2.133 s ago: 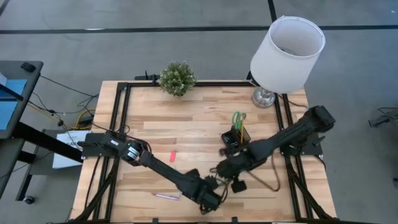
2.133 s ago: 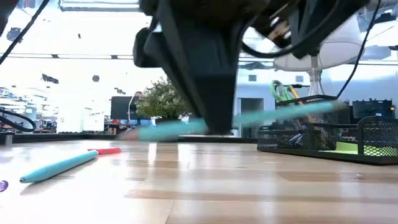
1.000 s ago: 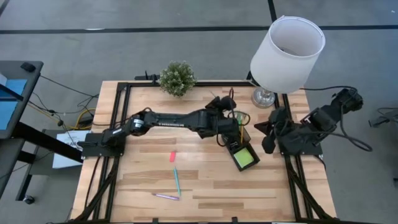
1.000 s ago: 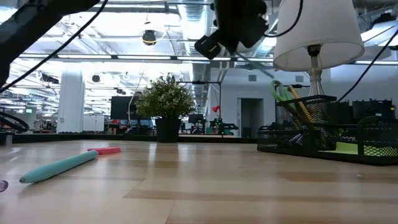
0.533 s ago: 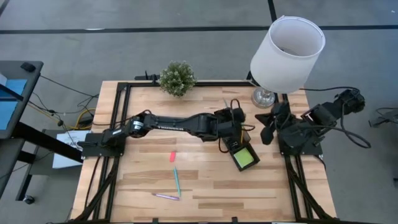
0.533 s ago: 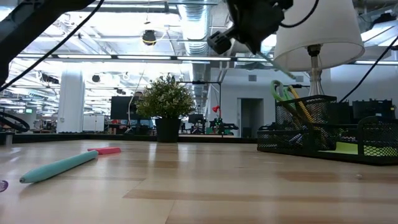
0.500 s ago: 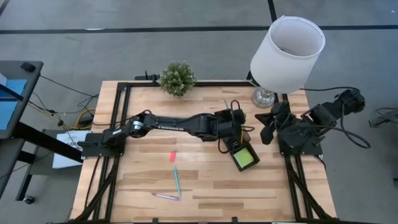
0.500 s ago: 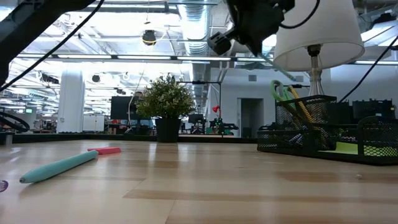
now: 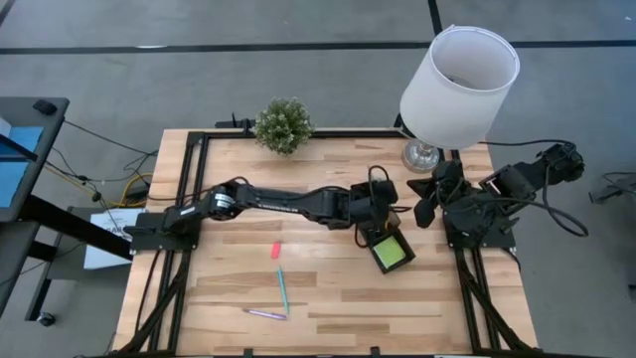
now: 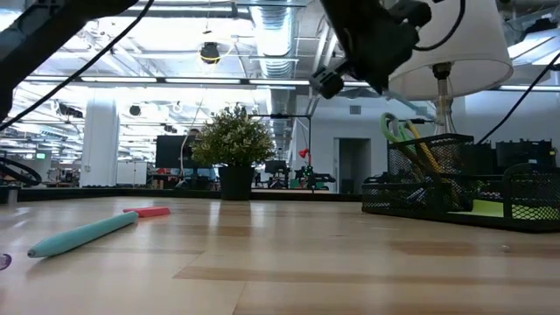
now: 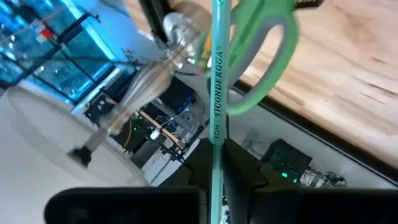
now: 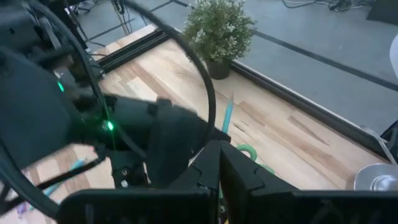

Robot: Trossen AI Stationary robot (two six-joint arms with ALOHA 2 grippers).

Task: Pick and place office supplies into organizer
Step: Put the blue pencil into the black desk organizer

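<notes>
From above, the left end effector (image 9: pixel 376 202) hung over the tall back cup of the organizer (image 9: pixel 385 239), closed on a green pencil, while the right end effector (image 9: pixel 425 212) waited shut at the counter's right edge, holding nothing. A lime-green sticky-note pad (image 9: pixel 391 253) already lay in the organizer's front compartment; a pink eraser (image 9: pixel 276 250), a teal pen (image 9: pixel 282 288) and a purple pen (image 9: pixel 266 314) lay loose on the wooden counter (image 9: pixel 238 229), so I judged the task under halfway, with 3 items left after this one. At counter height, the teal pen (image 10: pixel 83 234) and eraser (image 10: pixel 149 212) lay well apart from the mesh organizer (image 10: pixel 455 197), whose cup held green-handled scissors (image 10: pixel 394 131); a potted plant (image 10: pixel 229 149), a lamp (image 10: pixel 446 44) and a bright open workshop stood behind. Through the left wrist, the pencil (image 11: pixel 216 106) ran straight out between the dark fingers, just beside the scissor loop (image 11: pixel 261 56). Through the right wrist, the left arm (image 12: pixel 124 130) filled the foreground, the plant (image 12: pixel 219 31) behind it.
</notes>
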